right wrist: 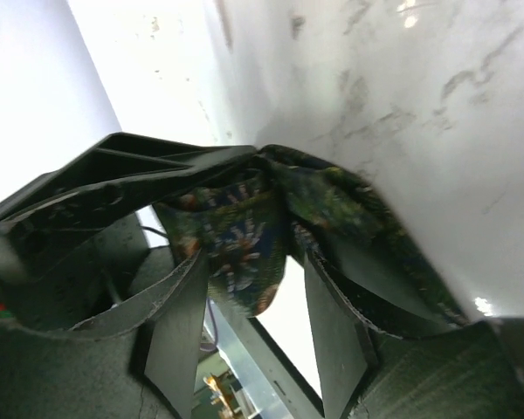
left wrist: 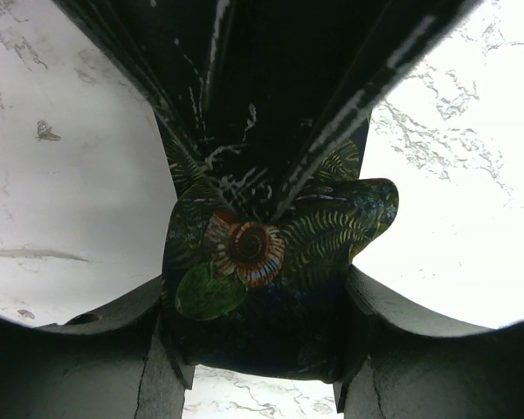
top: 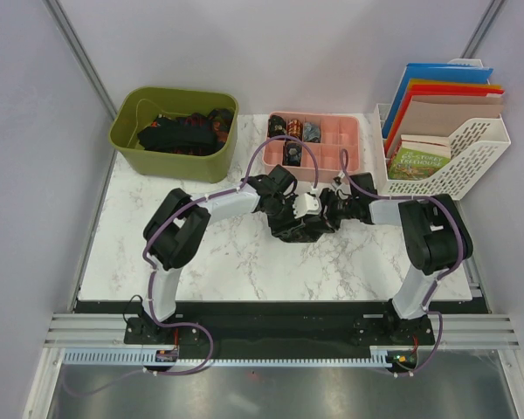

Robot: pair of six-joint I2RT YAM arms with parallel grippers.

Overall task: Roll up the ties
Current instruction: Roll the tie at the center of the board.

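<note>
A partly rolled tie (left wrist: 253,249), dark with ferns and a shell-like flower, sits between my left gripper's (left wrist: 262,292) two fingers and touches both, so that gripper is shut on it. In the top view the tie (top: 290,229) is a dark bundle at mid-table, where the left gripper (top: 286,206) and right gripper (top: 328,209) meet. My right gripper (right wrist: 253,262) is open. A flap of the tie (right wrist: 236,227) hangs between its fingers against one of them, with a gap to the other. More fabric lies outside the other finger.
A green bin (top: 122,140) with several loose ties stands at the back left. A pink compartment tray (top: 345,131) at the back centre holds rolled ties. A white file rack (top: 480,144) with folders and a book is at the back right.
</note>
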